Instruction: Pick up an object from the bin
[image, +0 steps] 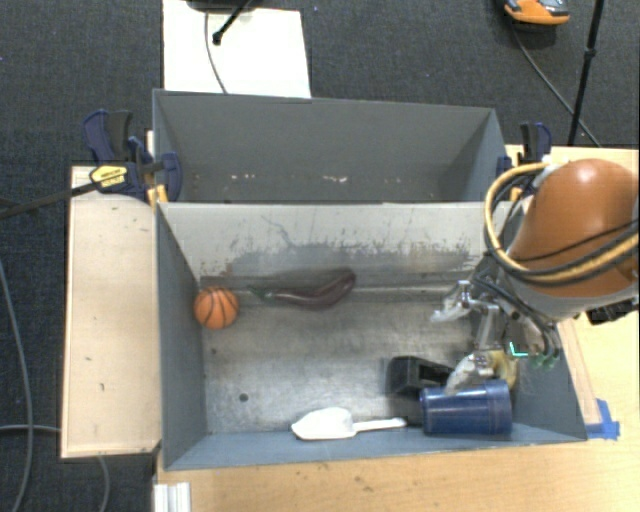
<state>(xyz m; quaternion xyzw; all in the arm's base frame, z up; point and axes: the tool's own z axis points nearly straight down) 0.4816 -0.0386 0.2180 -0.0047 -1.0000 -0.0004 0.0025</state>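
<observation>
The dark blue cylinder (467, 411) lies on its side in the bin's (190, 330) lower right corner, just beside a black block (410, 376). I see my gripper (478, 366) just above it, but I cannot tell if it is open or closed. A white spoon (325, 425) lies to its left.

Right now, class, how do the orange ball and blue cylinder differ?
The ball is orange, the cylinder dark blue. The ball is round and smaller, the cylinder longer. The ball sits far left, the cylinder front right. Both rest on the bin floor.
</observation>
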